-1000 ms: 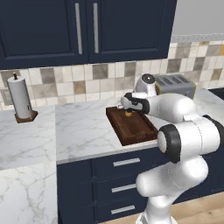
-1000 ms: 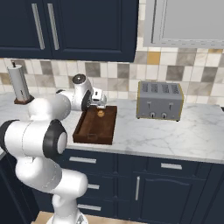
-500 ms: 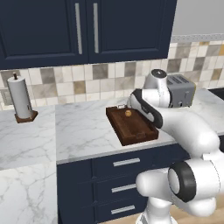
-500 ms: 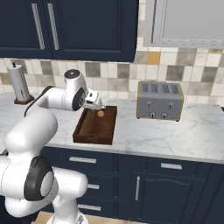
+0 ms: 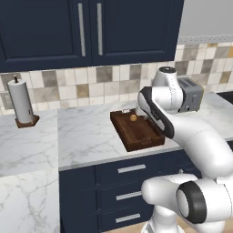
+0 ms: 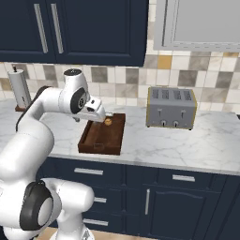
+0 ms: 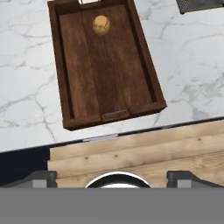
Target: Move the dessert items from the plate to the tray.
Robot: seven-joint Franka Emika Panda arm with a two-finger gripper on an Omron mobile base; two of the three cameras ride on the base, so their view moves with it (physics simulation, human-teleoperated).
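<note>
The dark wooden tray [image 7: 109, 74] lies on the marble counter, its short end at the counter's front edge. One round tan dessert item [image 7: 101, 25] rests on the tray's far end, also seen from the base as the dessert item [image 5: 133, 117] [image 6: 108, 121]. My gripper [image 7: 113, 178] hangs above the tray's near end and the counter edge. It is open wide with nothing between its fingertips [image 7: 43, 177]. From the right base, the gripper [image 6: 101, 115] sits just left of the pastry, above the tray [image 6: 101, 136]. The plate is out of view.
A silver toaster [image 6: 170, 107] stands on the counter right of the tray. A paper towel roll [image 5: 22, 101] stands far left by the tiled wall. Dark cabinets hang above. Drawer fronts and wood floor lie below the counter edge.
The arm has swung its elbow down and back, and the hand has drawn away from the pastry toward the tray's near end. The pastry stays where it lay on the tray.
</note>
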